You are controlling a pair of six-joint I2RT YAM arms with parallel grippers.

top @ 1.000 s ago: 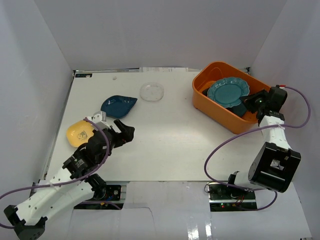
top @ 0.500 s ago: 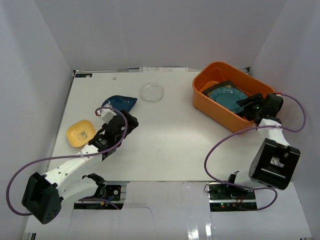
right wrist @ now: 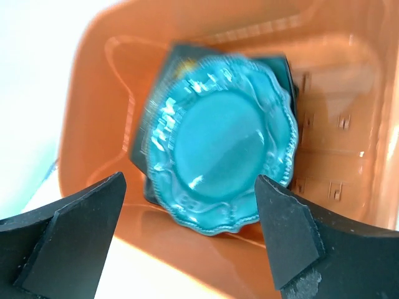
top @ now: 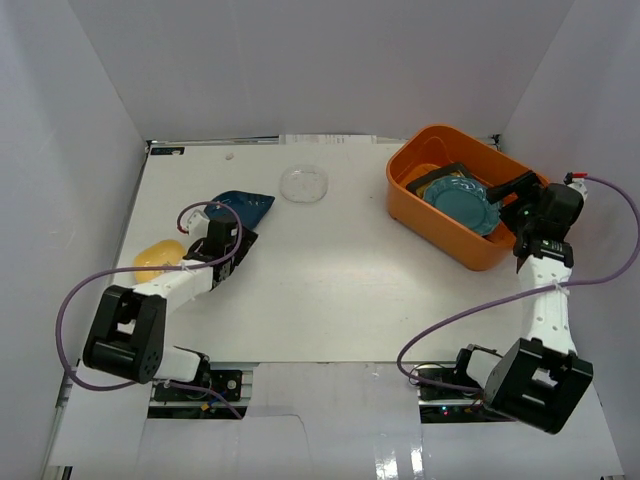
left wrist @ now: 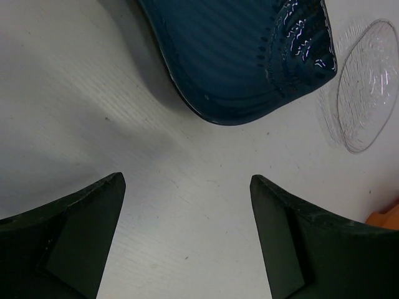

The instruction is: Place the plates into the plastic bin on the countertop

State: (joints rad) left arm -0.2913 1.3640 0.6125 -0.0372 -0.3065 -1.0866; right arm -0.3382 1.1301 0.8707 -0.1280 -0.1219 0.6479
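The orange plastic bin (top: 478, 246) stands at the back right of the white countertop (top: 330, 280). In it a teal round scalloped plate (top: 462, 203) (right wrist: 221, 143) lies on a dark square plate (right wrist: 187, 53). My right gripper (top: 512, 200) (right wrist: 190, 180) hangs open just above the teal plate and holds nothing. A dark-blue leaf-shaped plate (top: 243, 205) (left wrist: 243, 56) lies at the left, with a small yellow plate (top: 155, 258) nearer the left edge. My left gripper (top: 238, 248) (left wrist: 187, 180) is open and low over bare countertop, just short of the blue plate.
A clear glass dish (top: 304, 184) (left wrist: 368, 87) sits at the back centre, right of the blue plate. White walls close in the left, back and right sides. The right arm's purple cable loops over the near right of the countertop.
My right gripper opened and let go of the teal scalloped plate, which settled flat in the bin. My left arm came down close to the blue leaf plate.
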